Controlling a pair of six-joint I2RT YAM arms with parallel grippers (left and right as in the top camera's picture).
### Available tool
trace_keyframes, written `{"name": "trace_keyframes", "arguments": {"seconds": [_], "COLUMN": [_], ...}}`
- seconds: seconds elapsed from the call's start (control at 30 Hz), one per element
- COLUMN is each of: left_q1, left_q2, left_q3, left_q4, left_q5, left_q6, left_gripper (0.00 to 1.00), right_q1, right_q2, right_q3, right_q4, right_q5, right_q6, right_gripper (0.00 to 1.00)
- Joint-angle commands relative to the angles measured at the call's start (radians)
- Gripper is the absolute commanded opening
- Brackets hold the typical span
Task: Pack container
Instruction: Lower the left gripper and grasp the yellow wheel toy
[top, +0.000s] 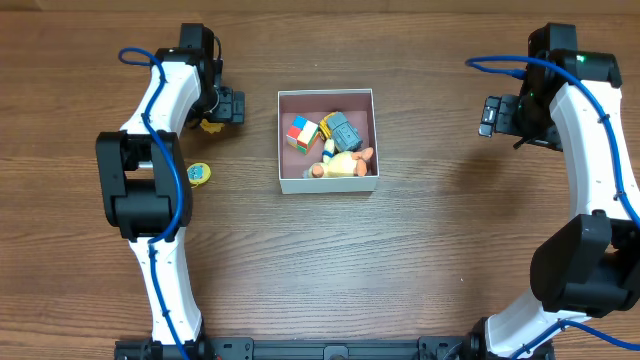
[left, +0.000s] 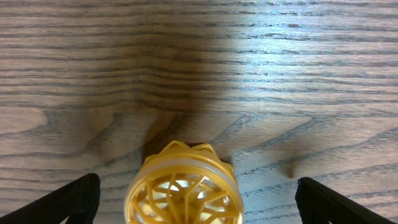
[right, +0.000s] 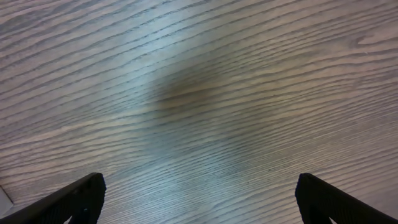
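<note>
The container (top: 283, 140), a square white-walled box with a pinkish inside, sits at the table's middle. It holds a multicoloured cube (top: 302, 132), a blue-grey toy (top: 343, 128) and a pale doll-like toy (top: 345, 165). A yellow lattice ball (top: 211, 126) lies on the table left of the box, under my left gripper (top: 222, 108). In the left wrist view the ball (left: 183, 190) sits between the open fingers (left: 198, 205), untouched by them. A small round yellow-and-blue toy (top: 200, 173) lies further front-left. My right gripper (top: 497, 115) is open and empty over bare wood (right: 199, 202).
The wooden table (top: 440, 240) surrounds the box. Blue cables run along both arms. The left arm's base stands at the front left, the right arm's at the front right.
</note>
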Motion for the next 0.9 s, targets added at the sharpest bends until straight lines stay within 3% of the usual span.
{"name": "trace_keyframes", "arguments": {"seconds": [0.0,0.87], "left_q1": [0.001,0.001], "left_q2": [0.015,0.034], "left_q3": [0.02,0.005], "left_q4": [0.008,0.0], "left_q5": [-0.016,-0.016], "left_q6": [0.027,0.027], "left_gripper": [1.0,1.0], "right_q1": [-0.002,-0.002], "right_q2": [-0.01,-0.01], "right_q3": [0.004,0.004], "right_q4": [0.003,0.003], "right_q5": [0.015,0.015], "right_q6": [0.0,0.0], "right_gripper": [1.0,1.0]}}
